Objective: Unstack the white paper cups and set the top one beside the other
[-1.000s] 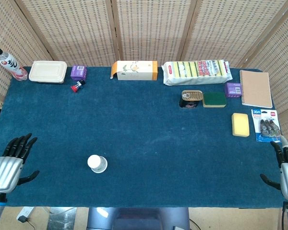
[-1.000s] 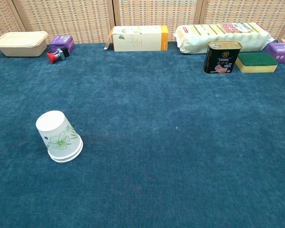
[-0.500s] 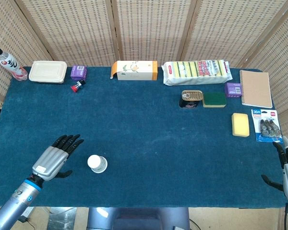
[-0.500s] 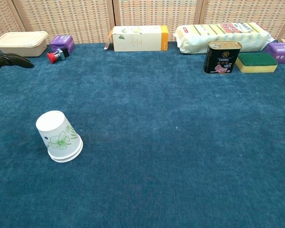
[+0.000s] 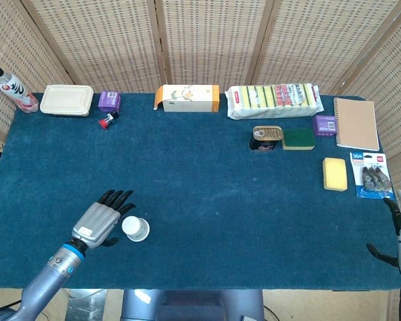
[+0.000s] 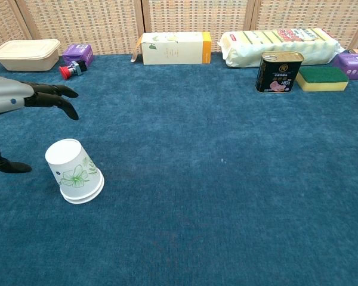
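Two nested white paper cups, upside down on the desk, just beside the spread, empty left hand: risked lifting together or toppling if squeezed low near the rims.

White paper cups w/ green flower print, stacked, upside down, front-left.
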### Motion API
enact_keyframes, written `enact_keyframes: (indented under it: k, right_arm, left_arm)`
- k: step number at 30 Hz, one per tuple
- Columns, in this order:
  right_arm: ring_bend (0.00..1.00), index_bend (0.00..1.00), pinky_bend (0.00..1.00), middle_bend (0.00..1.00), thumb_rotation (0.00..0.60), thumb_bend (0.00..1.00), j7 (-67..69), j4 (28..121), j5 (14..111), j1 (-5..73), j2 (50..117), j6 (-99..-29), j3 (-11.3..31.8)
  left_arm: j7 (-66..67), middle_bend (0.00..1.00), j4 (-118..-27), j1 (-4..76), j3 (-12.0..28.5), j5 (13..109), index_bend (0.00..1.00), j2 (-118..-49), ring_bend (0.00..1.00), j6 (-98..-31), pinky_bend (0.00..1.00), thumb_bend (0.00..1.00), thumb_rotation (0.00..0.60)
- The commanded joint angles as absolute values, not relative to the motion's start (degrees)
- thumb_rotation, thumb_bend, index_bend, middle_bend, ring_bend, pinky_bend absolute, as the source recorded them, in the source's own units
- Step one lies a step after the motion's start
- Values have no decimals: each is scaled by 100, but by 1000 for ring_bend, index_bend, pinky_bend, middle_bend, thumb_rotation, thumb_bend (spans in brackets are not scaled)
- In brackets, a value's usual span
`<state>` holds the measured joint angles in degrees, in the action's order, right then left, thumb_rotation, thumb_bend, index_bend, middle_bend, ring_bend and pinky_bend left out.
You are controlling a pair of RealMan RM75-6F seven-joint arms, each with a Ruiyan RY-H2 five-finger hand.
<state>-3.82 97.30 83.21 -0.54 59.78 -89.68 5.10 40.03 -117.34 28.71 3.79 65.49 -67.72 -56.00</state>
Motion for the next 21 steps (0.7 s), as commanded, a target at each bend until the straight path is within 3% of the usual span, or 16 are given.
enact_keyframes:
  k: [1, 8, 21]
  right_arm:
    - [0, 105, 0, 0, 600, 0, -355, 9733, 8318, -54, 5962, -8956, 510]
    - [0, 106, 0, 0, 600, 0, -294, 9736, 8309, -47, 5931, -8917, 511]
    - [0, 106, 0, 0, 600, 0, -322, 9757, 8309, -44, 5924, -8892, 502]
  left_arm:
    - [4255, 0, -11760, 3042, 372, 6283, 182, -6951, 0, -5656, 50, 198, 600]
    - [4471, 0, -11675, 3310, 365, 5722, 217, -7194, 0, -5745, 50, 206, 600]
    - [4448, 0, -11659, 3542, 207, 5523, 289, -7268, 0, -5967, 50, 222, 600]
